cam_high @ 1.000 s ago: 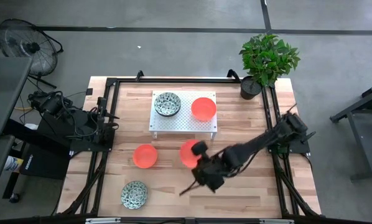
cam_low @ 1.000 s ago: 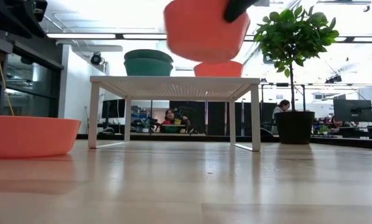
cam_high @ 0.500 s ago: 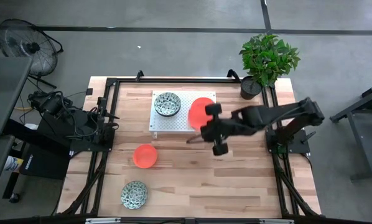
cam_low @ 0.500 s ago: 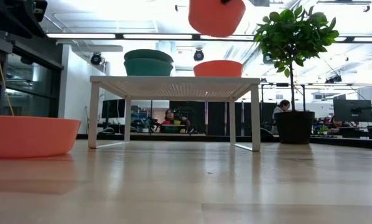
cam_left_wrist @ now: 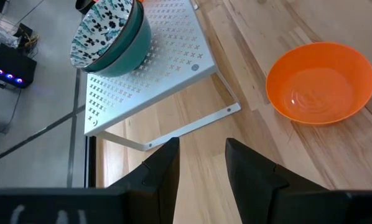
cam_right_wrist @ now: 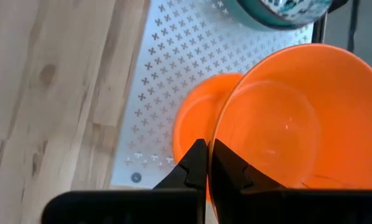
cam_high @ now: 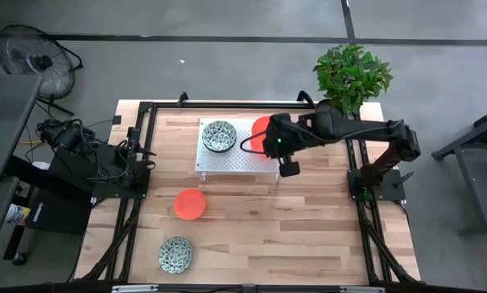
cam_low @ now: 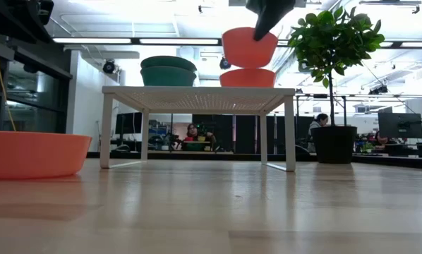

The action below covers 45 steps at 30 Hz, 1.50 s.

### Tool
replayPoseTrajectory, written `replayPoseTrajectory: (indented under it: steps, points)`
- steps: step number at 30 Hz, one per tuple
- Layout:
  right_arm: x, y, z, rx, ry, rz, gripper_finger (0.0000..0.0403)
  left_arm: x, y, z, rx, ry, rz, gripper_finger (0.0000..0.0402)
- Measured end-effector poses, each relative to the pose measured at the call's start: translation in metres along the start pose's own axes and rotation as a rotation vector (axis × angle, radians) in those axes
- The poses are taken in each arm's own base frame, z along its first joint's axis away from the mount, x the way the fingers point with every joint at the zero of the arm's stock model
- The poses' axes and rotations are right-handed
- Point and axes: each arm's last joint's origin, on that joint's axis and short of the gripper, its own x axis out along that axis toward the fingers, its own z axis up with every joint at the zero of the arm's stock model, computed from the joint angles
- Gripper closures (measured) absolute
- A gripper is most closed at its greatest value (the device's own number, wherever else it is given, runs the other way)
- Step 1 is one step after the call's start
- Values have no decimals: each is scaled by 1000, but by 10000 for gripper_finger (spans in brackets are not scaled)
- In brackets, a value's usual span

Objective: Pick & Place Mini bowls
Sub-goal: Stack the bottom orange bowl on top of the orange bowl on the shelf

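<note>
R pincer (cam_right_wrist: 206, 163) is clamped on the rim of an orange bowl (cam_right_wrist: 285, 124), holding it in the air just above a 2nd orange bowl (cam_right_wrist: 195, 134) that sits on the white perforated rack (cam_right_wrist: 167, 68); low view shows the held bowl (cam_low: 249, 46) directly over the resting one (cam_low: 247, 77), a thin gap between them. Two speckled bowls, stacked (cam_high: 218, 136), occupy the rack's other end. On the desk (cam_high: 309, 236) near the L arm lie a 3rd orange bowl (cam_high: 190, 204) and, closer to the front edge, a lone speckled bowl (cam_high: 176, 254). L pincer (cam_left_wrist: 201, 163) waits at the desk's L side, fingers apart w/ nothing between. A potted plant (cam_high: 351, 77) stands at the far R corner.
</note>
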Motion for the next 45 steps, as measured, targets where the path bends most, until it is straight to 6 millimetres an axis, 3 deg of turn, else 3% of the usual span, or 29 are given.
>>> replayPoseTrajectory:
  steps: [10,34,45]
  points:
    - [7,-16,-7,-68,-2,57,403,0,0,0,0,0,0,277]
    - [45,-10,-8,-107,103,123,403,0,0,0,0,-1,0,277]
    - [49,-9,-8,-83,123,128,393,0,0,0,0,0,0,277]
